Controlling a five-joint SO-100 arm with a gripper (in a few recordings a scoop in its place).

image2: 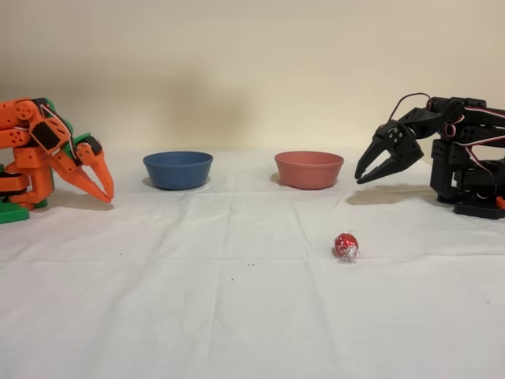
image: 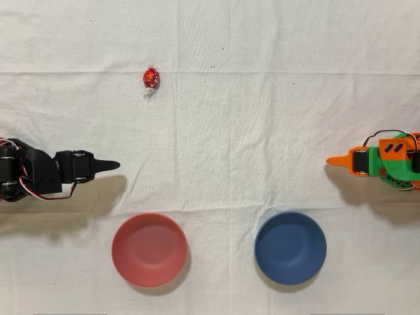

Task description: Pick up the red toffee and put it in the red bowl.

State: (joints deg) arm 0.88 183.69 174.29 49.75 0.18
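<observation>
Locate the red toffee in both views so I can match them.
Overhead view: red toffee upper left of centre, alone on the cloth, above the red bowl.
Fixed view: red toffee right of centre, in front of the red bowl.
Shared landmark: the red bowl.

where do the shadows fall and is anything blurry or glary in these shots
Overhead view: soft, even light; the black arm's gripper throws a shadow below itself onto the cloth, the red bowl a faint one at its lower right. Fixed view: sharp throughout, with a small glint on the red toffee foil and a dim shadow on the wall.
</observation>
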